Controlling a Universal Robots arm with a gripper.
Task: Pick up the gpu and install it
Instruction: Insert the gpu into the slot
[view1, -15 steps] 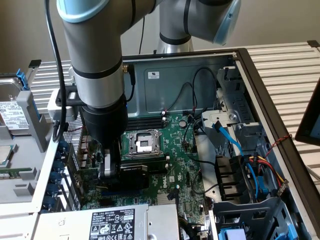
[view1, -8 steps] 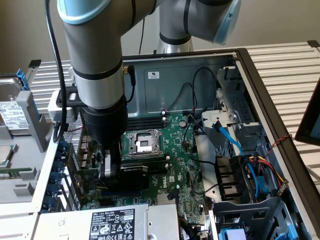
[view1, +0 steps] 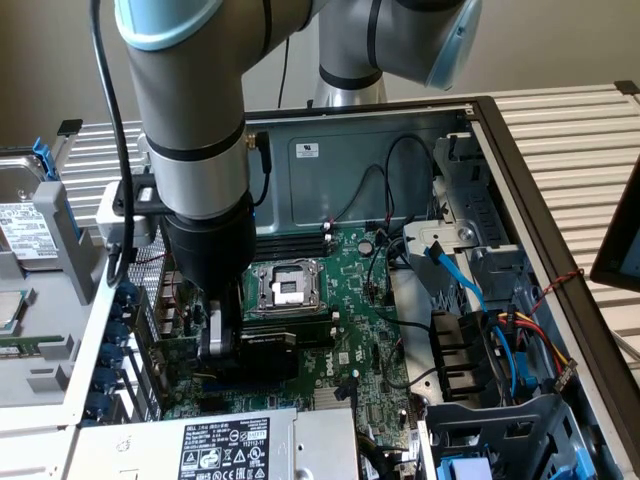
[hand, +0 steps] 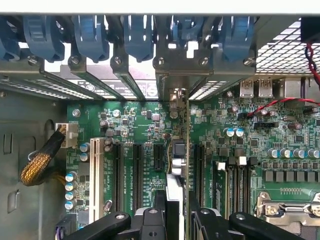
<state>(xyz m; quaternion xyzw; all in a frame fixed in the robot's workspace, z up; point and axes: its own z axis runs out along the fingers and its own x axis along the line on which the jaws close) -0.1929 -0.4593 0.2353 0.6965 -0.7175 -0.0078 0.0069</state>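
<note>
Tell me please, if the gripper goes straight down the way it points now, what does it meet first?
Most likely the motherboard: the gripper points down at its expansion slots with the gpu edge-on between its fingers. How close the card is to the board is unclear.

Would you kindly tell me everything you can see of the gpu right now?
The gpu, a small green circuit card with a black rounded fan shroud, stands on edge low over the large green motherboard, clamped between the fingers of the black gripper. From the wrist, it appears edge-on, its silver end bracket reaching the rear slot openings. Whether it is fully seated is unclear.
</note>
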